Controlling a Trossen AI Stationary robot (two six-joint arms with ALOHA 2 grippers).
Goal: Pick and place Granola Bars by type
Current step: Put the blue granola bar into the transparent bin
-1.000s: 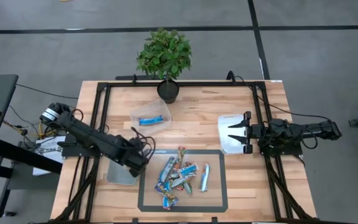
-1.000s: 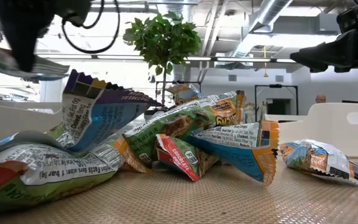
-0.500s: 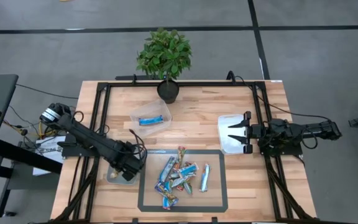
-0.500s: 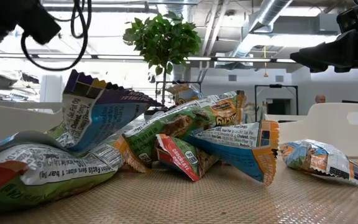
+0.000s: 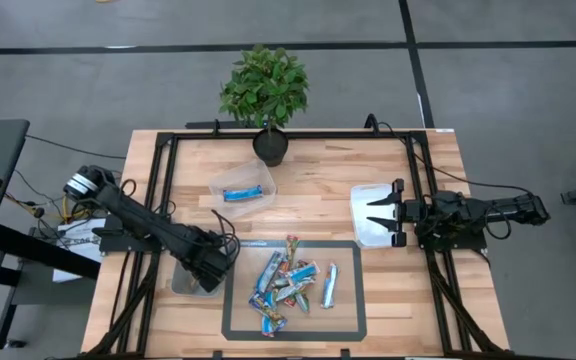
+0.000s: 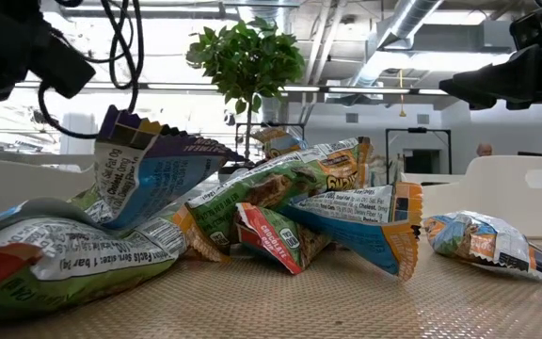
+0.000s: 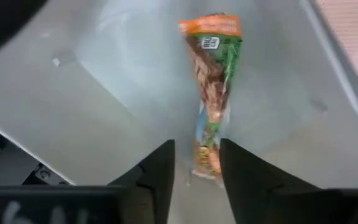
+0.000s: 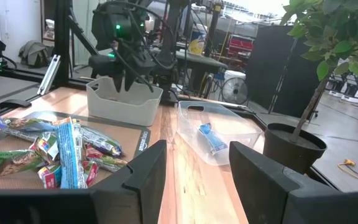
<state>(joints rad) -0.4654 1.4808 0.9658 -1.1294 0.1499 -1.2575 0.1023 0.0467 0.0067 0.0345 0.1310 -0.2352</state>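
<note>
Inside the grey bin (image 5: 190,283), the left gripper (image 7: 196,163) hangs with fingers apart over a green-and-orange wrapped granola bar (image 7: 211,74); the right gripper (image 5: 376,214) waits open.

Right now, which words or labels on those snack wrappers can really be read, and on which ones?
"CHOCOLATE": red and white bar low in the pile.
"Chobani": blue and purple wrapper, apparently.
"bars contains 1 bar": white panel of the left front wrapper, roughly; the rest is too small.
Green and gold bar: brand letters partly hidden, unreadable.
Green and orange bar in the grey bin: print too blurred.
</note>
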